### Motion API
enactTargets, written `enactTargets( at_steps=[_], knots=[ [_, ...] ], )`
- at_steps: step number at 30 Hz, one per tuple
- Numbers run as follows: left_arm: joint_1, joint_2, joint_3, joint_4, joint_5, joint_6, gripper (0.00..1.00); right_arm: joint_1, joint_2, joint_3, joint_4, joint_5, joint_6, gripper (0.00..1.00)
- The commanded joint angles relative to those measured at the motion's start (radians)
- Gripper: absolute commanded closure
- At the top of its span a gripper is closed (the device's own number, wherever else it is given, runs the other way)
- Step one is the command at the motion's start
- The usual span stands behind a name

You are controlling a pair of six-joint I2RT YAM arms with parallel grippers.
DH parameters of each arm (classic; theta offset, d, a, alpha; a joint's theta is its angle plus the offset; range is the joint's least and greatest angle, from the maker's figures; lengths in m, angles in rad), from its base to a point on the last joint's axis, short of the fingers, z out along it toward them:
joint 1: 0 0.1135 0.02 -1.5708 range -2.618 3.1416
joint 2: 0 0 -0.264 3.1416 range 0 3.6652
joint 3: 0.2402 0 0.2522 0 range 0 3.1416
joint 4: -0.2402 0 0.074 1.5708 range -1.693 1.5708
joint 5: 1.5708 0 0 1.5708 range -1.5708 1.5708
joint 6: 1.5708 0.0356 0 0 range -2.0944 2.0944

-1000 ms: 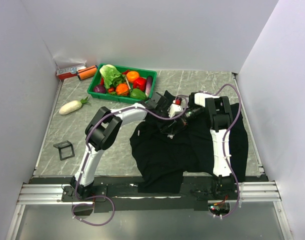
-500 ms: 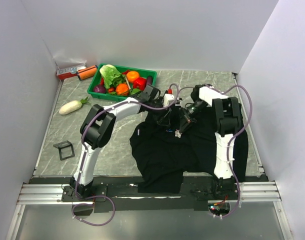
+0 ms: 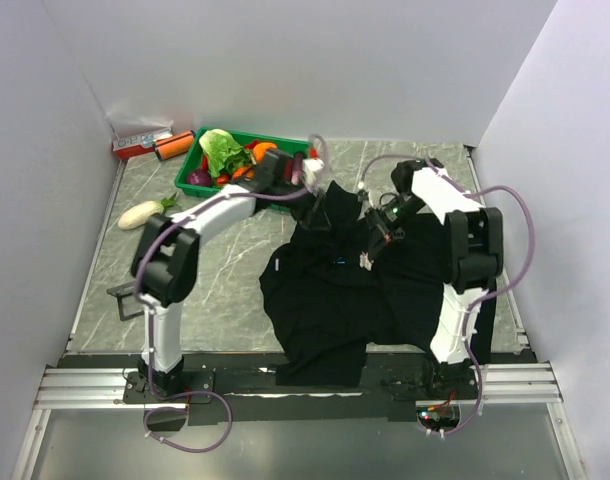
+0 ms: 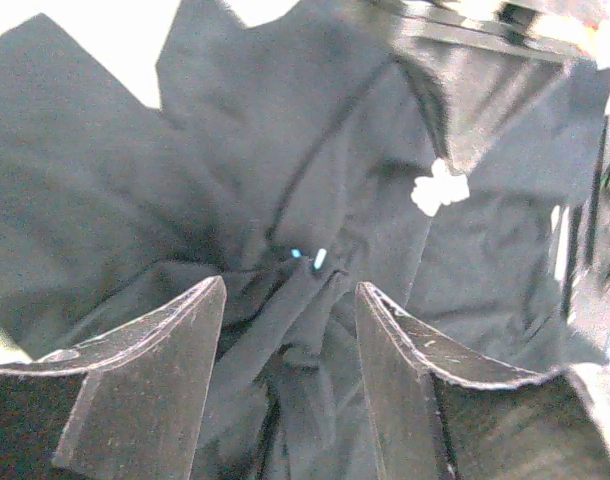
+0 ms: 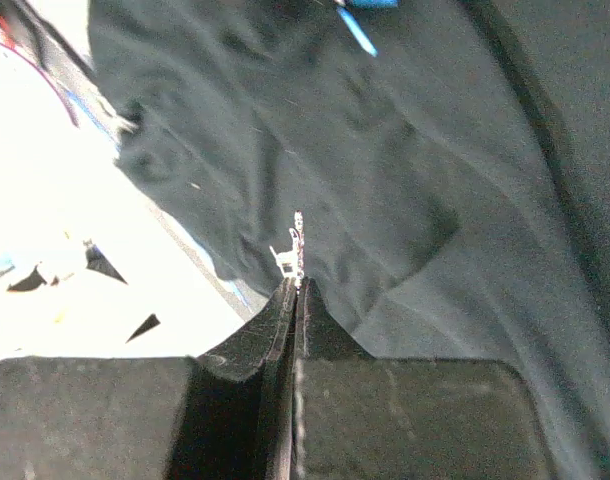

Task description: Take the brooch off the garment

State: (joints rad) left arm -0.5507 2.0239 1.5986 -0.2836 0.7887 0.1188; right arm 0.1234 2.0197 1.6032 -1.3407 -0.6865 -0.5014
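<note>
The black garment (image 3: 325, 310) lies crumpled on the table's right half. My right gripper (image 3: 371, 250) hangs over its middle, shut on the brooch (image 3: 366, 263). In the right wrist view the tiny silvery-white brooch (image 5: 295, 250) sticks out of the closed tips (image 5: 295, 286), clear above the fabric (image 5: 435, 150). My left gripper (image 3: 318, 195) is at the garment's far edge. In its wrist view the jaws (image 4: 291, 284) stand apart with folds of fabric (image 4: 105, 180) between and below them. A small white lobed shape (image 4: 440, 188) shows there; I cannot tell what it is.
A green tray (image 3: 188, 168) of vegetables stands at the back, just behind the left wrist. A white radish (image 3: 143, 213), an orange can (image 3: 173, 146) and a small black frame (image 3: 128, 298) lie on the left. Walls close in on three sides.
My left gripper has drawn back from the middle of the garment toward the tray. My right gripper has stayed over the garment's middle, and its elbow has swung to the right.
</note>
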Motion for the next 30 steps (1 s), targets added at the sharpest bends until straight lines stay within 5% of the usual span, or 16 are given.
enactTargets(
  at_steps=[1,9,17,22,25,26,30],
  knots=[
    [0.09,-0.148,-0.049,0.089,0.004,-0.176,0.37,-0.013,-0.133,0.07,0.09,-0.143,0.052,1.0],
    [0.191,-0.171,0.095,-0.189,0.119,0.004,0.34,-0.004,-0.191,0.19,0.306,-0.392,0.224,1.0],
    [0.247,-0.297,-0.095,0.041,0.257,-0.056,0.31,0.027,-0.372,0.051,0.673,-0.487,0.392,1.0],
    [0.25,-0.283,-0.046,0.018,0.392,-0.073,0.29,0.059,-0.386,0.049,0.813,-0.545,0.564,1.0],
    [0.242,-0.286,-0.093,0.179,0.457,-0.274,0.22,0.084,-0.398,0.034,0.845,-0.556,0.572,1.0],
    [0.232,-0.286,-0.103,0.232,0.484,-0.316,0.04,0.088,-0.398,0.032,0.845,-0.558,0.577,1.0],
    [0.195,-0.294,-0.13,0.38,0.52,-0.429,0.04,0.097,-0.406,0.015,0.851,-0.556,0.586,1.0]
  ],
)
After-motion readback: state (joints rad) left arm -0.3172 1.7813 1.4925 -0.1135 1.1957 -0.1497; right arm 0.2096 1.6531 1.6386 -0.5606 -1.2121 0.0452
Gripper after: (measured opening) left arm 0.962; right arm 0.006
